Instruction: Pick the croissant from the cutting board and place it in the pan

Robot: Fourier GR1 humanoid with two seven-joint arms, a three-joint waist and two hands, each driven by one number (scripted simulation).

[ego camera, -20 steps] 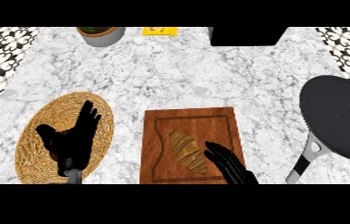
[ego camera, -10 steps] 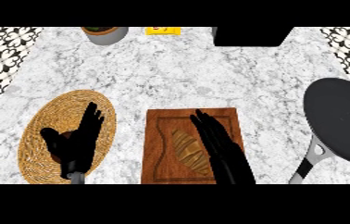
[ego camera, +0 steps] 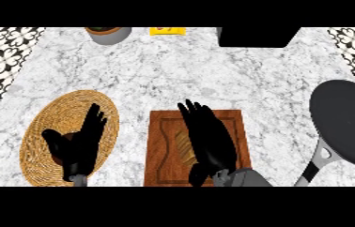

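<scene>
The left hand [ego camera: 78,144] is resting over the woven mat [ego camera: 42,132], fingers straight and slightly spread, holding nothing. Right of it, the right hand [ego camera: 205,141] is hovering flat over the cutting board [ego camera: 161,148], fingers straight and pressed together, covering most of the croissant [ego camera: 181,144], which is lying on the board. Closing off-centre risks nudging the croissant off the board. The pan [ego camera: 336,116] is sitting well apart at far right.
</scene>
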